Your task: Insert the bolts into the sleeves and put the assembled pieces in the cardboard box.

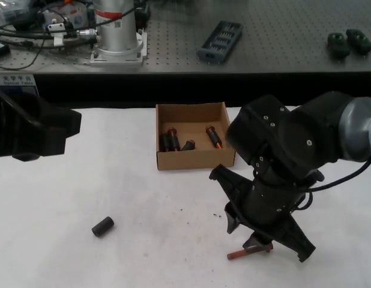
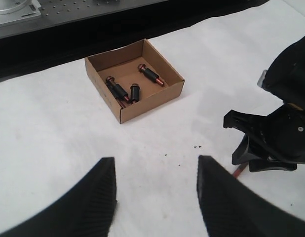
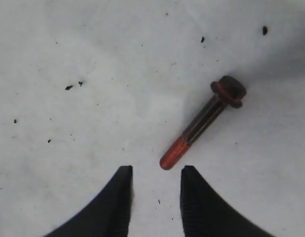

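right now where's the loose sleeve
In the high view the sleeve lies on the white cloth, nearer the camera and left of the cardboard box, well apart from the bolt by the right gripper.

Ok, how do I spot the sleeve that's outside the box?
Find the cardboard box mid-bench on the white cover. Nearer the camera and to its left, the sleeve lies alone. Unlike the boxed pieces, it is plain black, with no reddish bolt showing.

Matt cardboard box (image 1: 194, 159) and dull metal bolt (image 3: 202, 123).
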